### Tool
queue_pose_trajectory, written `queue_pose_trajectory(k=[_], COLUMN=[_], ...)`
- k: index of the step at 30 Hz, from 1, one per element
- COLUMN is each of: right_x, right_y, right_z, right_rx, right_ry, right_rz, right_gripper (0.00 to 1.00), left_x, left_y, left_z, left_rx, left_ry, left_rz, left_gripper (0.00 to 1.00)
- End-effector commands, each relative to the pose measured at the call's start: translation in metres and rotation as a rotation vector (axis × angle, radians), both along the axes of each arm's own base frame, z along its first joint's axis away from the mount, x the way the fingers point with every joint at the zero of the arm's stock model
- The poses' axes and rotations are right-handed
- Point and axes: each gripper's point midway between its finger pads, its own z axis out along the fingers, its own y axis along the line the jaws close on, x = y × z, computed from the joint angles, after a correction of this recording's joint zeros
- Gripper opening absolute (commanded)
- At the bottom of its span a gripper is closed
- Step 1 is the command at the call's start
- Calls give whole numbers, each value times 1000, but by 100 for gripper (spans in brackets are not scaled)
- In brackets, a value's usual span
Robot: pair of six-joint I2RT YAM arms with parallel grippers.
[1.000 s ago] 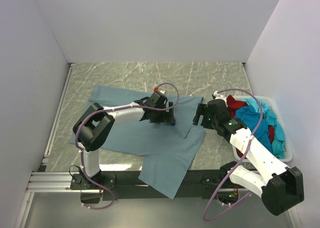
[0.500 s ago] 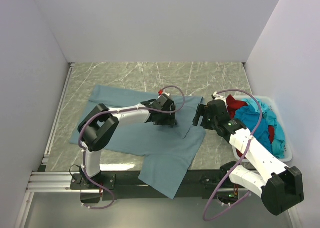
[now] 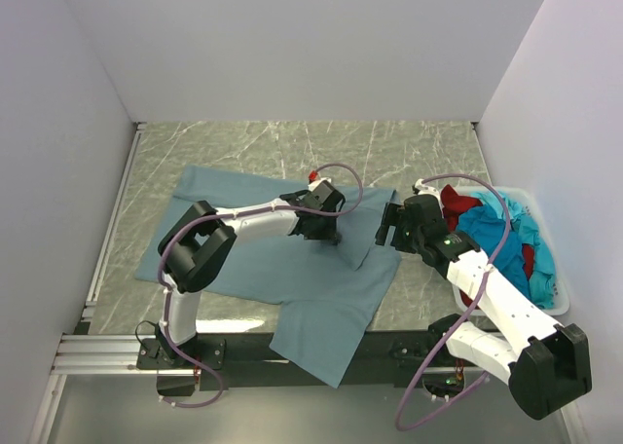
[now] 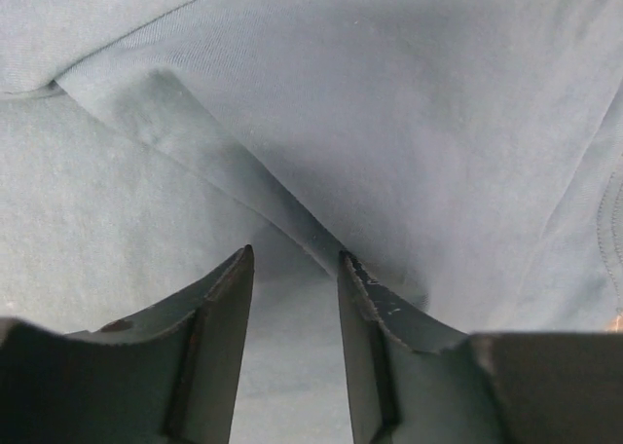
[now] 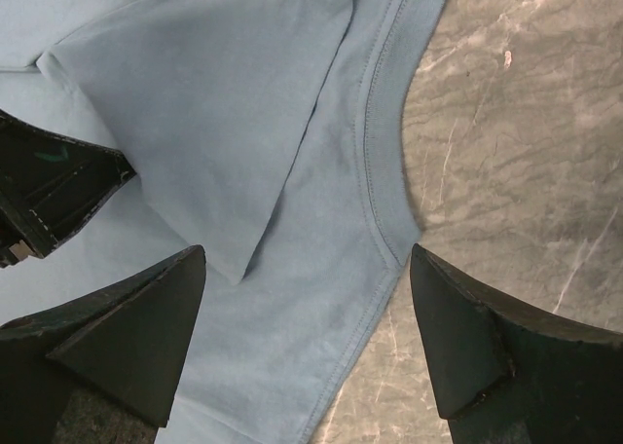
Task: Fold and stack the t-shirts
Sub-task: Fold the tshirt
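Note:
A grey-blue t-shirt lies spread on the marble table, with one corner hanging over the near edge. My left gripper is low on the shirt's right part. In the left wrist view it is open a little, and a raised fold of cloth runs in toward the tips. My right gripper is wide open over the shirt's right edge. The right wrist view shows it above the stitched collar edge and a folded flap. A turquoise shirt and a dark red one lie bunched in the bin.
A white plastic bin stands at the table's right edge beside the right arm. White walls close in the table at the left, back and right. Bare marble shows behind the shirt. The left gripper's body shows in the right wrist view.
My left gripper has partly closed over the grey-blue shirt, near the fold. The right arm has not moved.

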Motion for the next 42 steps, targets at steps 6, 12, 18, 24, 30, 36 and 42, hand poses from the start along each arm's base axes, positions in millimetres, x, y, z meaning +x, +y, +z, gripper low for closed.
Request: queue_pose_trajectory(k=[6, 12, 18, 24, 30, 36, 42], right_x=[5, 5, 5, 5, 4, 4, 4], right_y=[-3, -4, -4, -4, -4, -5, -5], right_z=[1, -1, -2, -3, -5, -5, -4], right_rx=[-12, -17, -20, -19, -22, -23, -22], right_ry=[-23, -17, -13, -13, -6, -6, -9], right_rz=[-8, -9, -10, -11, -11, -12, -11], right_gripper=[91, 91, 91, 91, 91, 91, 91], left_x=[1, -2, -5, -8, -11, -11, -9], left_y=[-10, -15, -22, -19, -19, -19, -17], left_z=[0, -1, -5, -9, -12, -10, 10], left_rx=[-6, -13, 16, 70, 83, 92, 60], left_ry=[9, 10, 13, 17, 36, 37, -13], left_rz=[-6, -20, -34, -23, -32, -32, -18], left_gripper=[40, 41, 40, 36, 5, 1, 0])
